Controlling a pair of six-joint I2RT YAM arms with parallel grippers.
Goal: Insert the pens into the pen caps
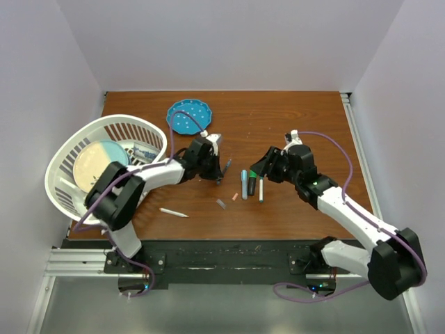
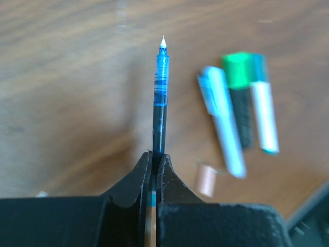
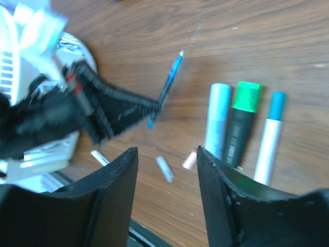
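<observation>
Held pen: blue pen (image 2: 160,98) — slim translucent barrel, fine white tip bare; it runs straight up the middle of the left wrist view, tip toward the top edge; in the top view it sits just left of centre.
Left gripper: left gripper (image 2: 155,160); fingers clamped together on the lower end of the blue pen, only the barrel between them.
Pen row: three pens lie side by side to the right of the blue pen in the left wrist view; light-blue pen (image 2: 222,118), then dark pen (image 2: 242,118) with a green cap (image 2: 237,69) on its upper end, then teal-capped pen (image 2: 264,116) with a white barrel.
Loose caps: pink cap (image 2: 207,180) lies just below and left of the light-blue pen; grey cap (image 1: 221,204) lies near it, to its left in the top view.
Single pen: white pen (image 1: 174,212) lies alone at lower left of the top view, well apart from the row.
Right gripper: right gripper (image 3: 167,175) — fingers spread apart, nothing between them; in the top view it is just right of the row's upper end.
Surroundings: wooden table (image 1: 306,118); white basket (image 1: 69,142) at the left of the top view, a round plate (image 1: 97,163) inside it; blue dotted plate (image 1: 188,117) upper left of centre.
</observation>
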